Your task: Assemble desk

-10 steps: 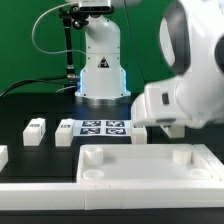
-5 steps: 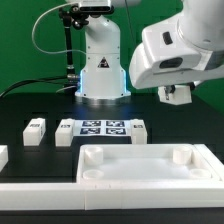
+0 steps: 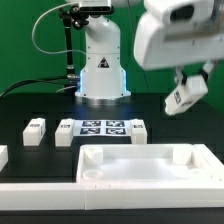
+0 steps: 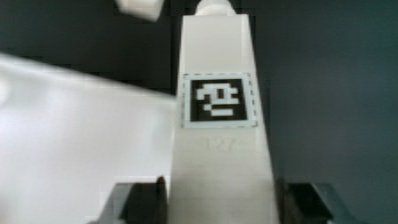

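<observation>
My gripper [image 3: 186, 88] hangs high at the exterior view's right, shut on a short white square leg [image 3: 178, 103] that tilts in the air above the table. In the wrist view the leg [image 4: 221, 150] runs straight out between the two dark fingers [image 4: 139, 205], its black-and-white tag facing the camera. The gripper [image 4: 222, 205] clamps it on both sides. The white desk tabletop panel [image 3: 150, 170] lies flat at the front, rim up, with round corner sockets. Three more tagged legs [image 3: 35, 131] [image 3: 66, 131] [image 3: 139, 131] lie behind it.
The marker board [image 3: 103, 128] lies between the lying legs, in front of the robot base [image 3: 102, 70]. A low white rail [image 3: 40, 192] runs along the front edge. Another white part [image 3: 3, 155] shows at the left border. A green backdrop stands behind.
The arm has risen from just above the table at the exterior view's right, carrying the leg upward. The leg now hangs tilted well above the tabletop panel.
</observation>
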`<state>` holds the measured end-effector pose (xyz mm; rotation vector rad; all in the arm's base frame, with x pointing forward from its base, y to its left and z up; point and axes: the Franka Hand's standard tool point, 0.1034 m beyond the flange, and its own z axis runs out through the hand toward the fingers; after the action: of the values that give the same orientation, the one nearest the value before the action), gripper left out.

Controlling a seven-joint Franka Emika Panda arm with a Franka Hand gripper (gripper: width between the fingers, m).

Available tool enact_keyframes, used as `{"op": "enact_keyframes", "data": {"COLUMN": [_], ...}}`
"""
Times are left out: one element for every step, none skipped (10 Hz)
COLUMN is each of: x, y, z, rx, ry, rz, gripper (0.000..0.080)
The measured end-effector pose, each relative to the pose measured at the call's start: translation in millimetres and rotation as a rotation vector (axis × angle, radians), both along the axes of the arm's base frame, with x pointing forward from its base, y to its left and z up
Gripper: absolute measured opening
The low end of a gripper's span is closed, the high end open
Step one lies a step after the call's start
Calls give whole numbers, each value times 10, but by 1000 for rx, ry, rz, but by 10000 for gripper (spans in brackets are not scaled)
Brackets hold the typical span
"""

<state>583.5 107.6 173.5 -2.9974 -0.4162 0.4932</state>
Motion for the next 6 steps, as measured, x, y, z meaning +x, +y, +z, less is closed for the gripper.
{"op": "enact_keyframes", "data": {"x": [248, 264, 293, 318, 341, 382], "y": [-50, -47, -44, -58, -71, -90], "z": [100, 68, 62, 68, 62, 70], "rx": [22, 28, 43, 54, 59, 71], "ry": [-110, -178, -262, -336, -403, -449], "rz": [8, -2, -11, -24, -31, -29], "gripper": [287, 287, 287, 287, 287, 287]}}
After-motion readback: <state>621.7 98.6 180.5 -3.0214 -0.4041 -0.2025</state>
